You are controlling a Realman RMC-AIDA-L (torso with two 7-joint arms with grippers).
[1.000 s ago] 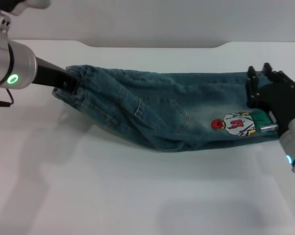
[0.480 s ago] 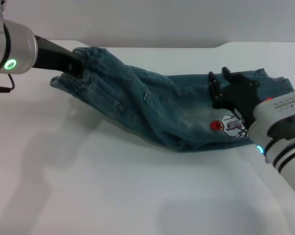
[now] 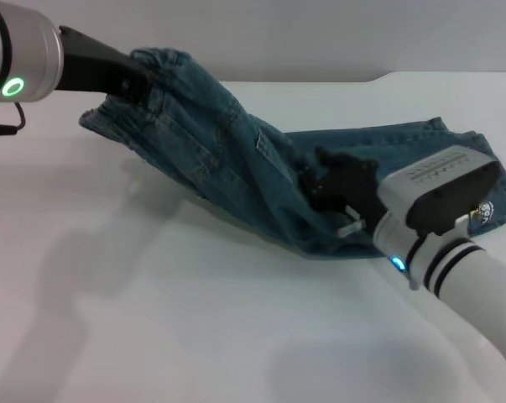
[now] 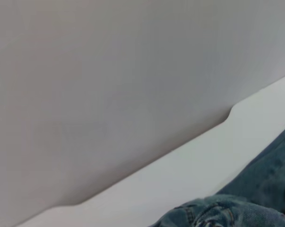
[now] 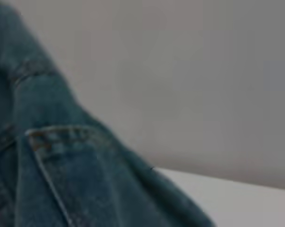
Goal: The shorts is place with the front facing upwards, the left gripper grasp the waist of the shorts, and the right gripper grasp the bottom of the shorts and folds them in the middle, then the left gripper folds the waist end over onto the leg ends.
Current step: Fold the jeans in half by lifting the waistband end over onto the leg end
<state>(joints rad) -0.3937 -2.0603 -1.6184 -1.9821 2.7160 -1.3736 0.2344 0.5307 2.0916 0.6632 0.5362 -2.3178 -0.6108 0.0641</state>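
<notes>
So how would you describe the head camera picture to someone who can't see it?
A pair of blue denim shorts is being folded on a white table: the left gripper, a black claw, lifts the waist end on the left, while the right gripper reaches over the middle of the fabric, leg ends lying flat at right.

The blue denim shorts (image 3: 236, 168) are folded lengthwise. Their waist (image 3: 143, 71) is lifted at the far left, clamped in the left end effector (image 3: 131, 80). The cloth slopes down to the leg ends (image 3: 479, 180), flat on the worktop (image 3: 152, 319) at right.
</notes>
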